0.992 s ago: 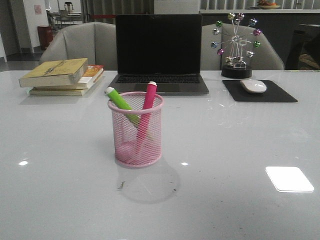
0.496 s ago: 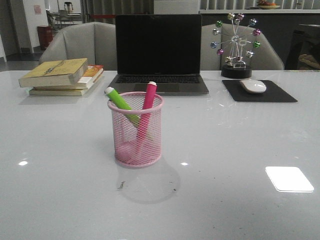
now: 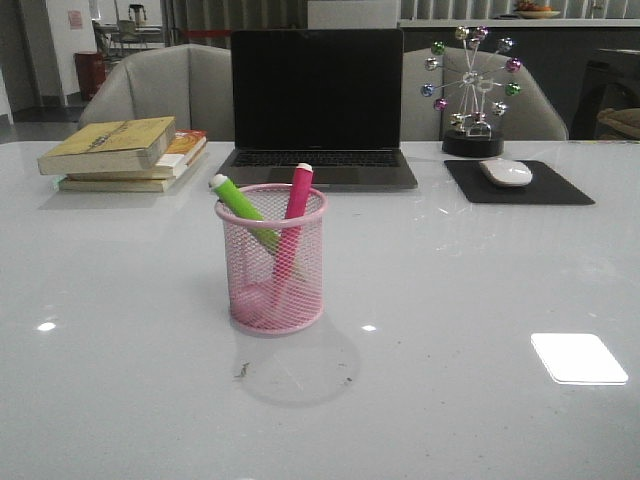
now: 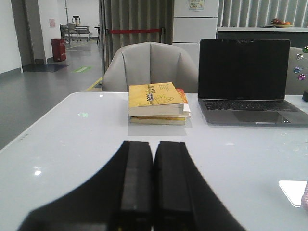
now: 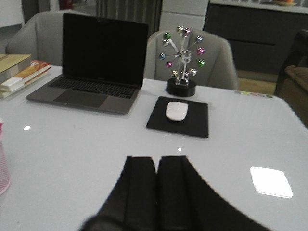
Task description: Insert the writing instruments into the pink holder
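Observation:
The pink wire-mesh holder [image 3: 272, 262] stands upright at the table's middle. Inside it lean the green marker [image 3: 240, 206], tilted to the left, and the hot pink marker [image 3: 293, 215], almost upright; both white ends poke above the rim. A sliver of the holder [image 4: 305, 201] shows at the edge of the left wrist view and another sliver of it [image 5: 3, 168] in the right wrist view. My left gripper [image 4: 153, 144] is shut with nothing between its fingers, well above the table. My right gripper [image 5: 156, 159] is likewise shut and empty. Neither arm appears in the front view.
A black laptop [image 3: 317, 110] stands open behind the holder. Stacked books [image 3: 122, 152] lie at the back left. At the back right are a white mouse [image 3: 507, 172] on a black pad [image 3: 518, 184] and a ball-wheel ornament [image 3: 472, 90]. Grey chairs stand beyond the table.

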